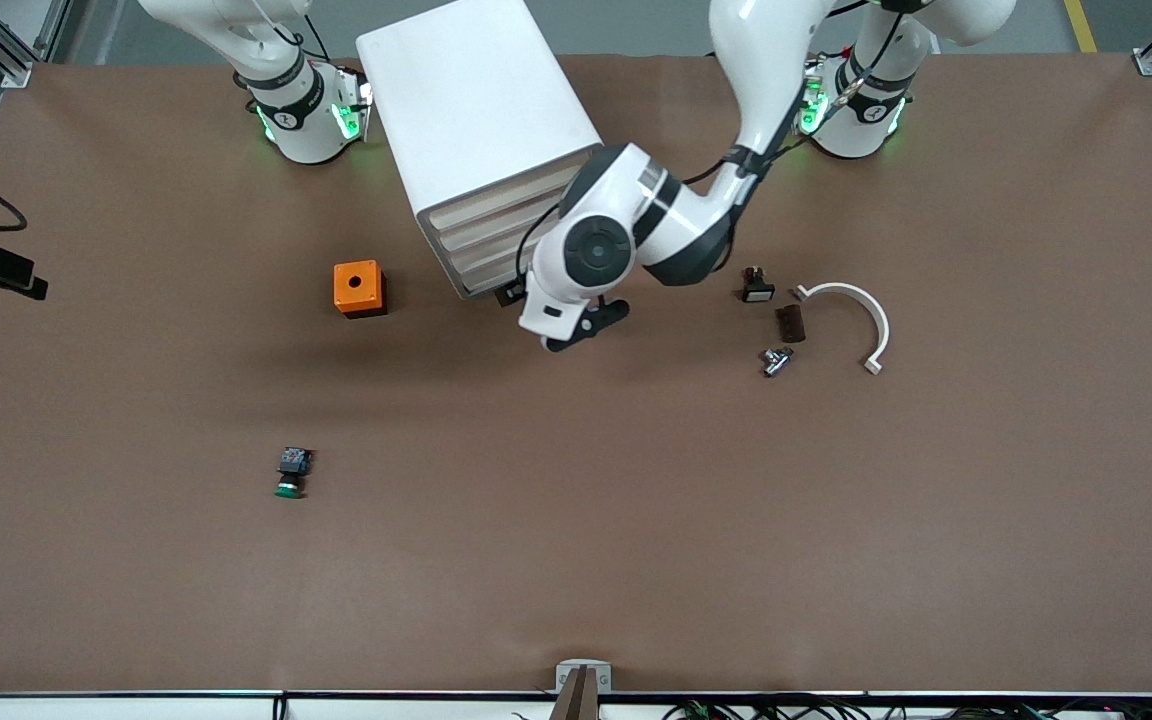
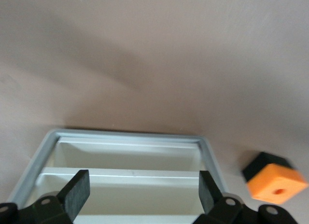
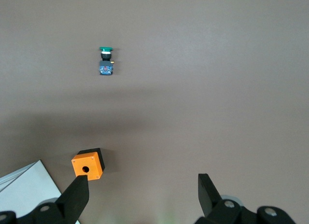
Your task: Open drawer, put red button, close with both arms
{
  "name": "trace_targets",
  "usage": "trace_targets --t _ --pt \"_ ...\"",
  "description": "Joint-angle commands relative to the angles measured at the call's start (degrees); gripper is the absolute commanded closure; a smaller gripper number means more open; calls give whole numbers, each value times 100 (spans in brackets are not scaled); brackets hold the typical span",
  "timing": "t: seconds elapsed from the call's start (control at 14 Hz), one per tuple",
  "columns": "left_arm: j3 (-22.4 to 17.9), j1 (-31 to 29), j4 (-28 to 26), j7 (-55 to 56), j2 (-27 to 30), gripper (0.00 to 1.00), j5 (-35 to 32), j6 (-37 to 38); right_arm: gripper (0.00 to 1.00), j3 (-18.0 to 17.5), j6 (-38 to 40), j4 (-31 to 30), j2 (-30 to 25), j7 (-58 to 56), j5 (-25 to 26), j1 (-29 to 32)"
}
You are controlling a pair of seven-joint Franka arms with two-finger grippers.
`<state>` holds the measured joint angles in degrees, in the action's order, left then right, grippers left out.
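Table (image 1: 636, 560): brown surface. Orange box (image 1: 358, 288) w/ round hole on top sits beside the cabinet (image 1: 481, 130), toward right arm's end. Green-cap switch (image 1: 292, 473) lies well apart, nearer the front camera than the box. Toward left arm's end: white curved bracket (image 1: 861, 315), dark brown block (image 1: 790, 323), small metal part (image 1: 776, 360), all grouped near each other.

Left arm comes from its base, bends down at the elbow and reaches to the cabinet front; wrist housing covers part of the drawer fronts in front view. Left gripper (image 2: 144, 190) is in front of the cabinet's drawers, fingers (image 2: 77, 191) spread wide apart, nothing between them. Left wrist view shows the cabinet's closed white drawer fronts directly ahead of the jaws.

Right arm waits out at the table's side edge. Right gripper (image 3: 144, 192) hangs above the table well away from the cabinet, jaws apart and empty; orange box just beside one fingertip in its view.

Red button (image 1: 756, 285): on table near the bracket, toward left arm's end, well apart from both sets of jaws, not gripped
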<state>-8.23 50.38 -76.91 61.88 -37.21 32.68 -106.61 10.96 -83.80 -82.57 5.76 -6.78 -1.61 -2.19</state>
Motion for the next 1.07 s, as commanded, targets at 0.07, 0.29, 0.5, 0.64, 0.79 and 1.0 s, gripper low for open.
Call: trace_targets --t 0.07,0.29,0.5,0.64,0.79,1.0 --pt "23 -625 -148 -482 907 1 -489 640 0 -173 -13 -286 -409 -60 -112 201" --pt "32 -1221 -148 -965 1478 1 -816 1325 0 -173 -66 -304 -497 -60 -103 184" --pt "32 -1890 -157 -1755 1953 1 -1113 2054 0 -164 -206 -549 -672 -60 -94 166" --pt "32 -2163 -166 -2317 2243 1 -1666 2371 0 -164 -574 -1214 -1128 -60 -42 157" --pt "49 -2575 -175 -3020 2463 1 -2028 2679 0 -173 -751 -1639 -1437 -60 -33 149" --pt "41 -3217 -192 -4005 2780 1 -2143 3004 0 -173 -752 -1605 -1429 -69 -15 140"
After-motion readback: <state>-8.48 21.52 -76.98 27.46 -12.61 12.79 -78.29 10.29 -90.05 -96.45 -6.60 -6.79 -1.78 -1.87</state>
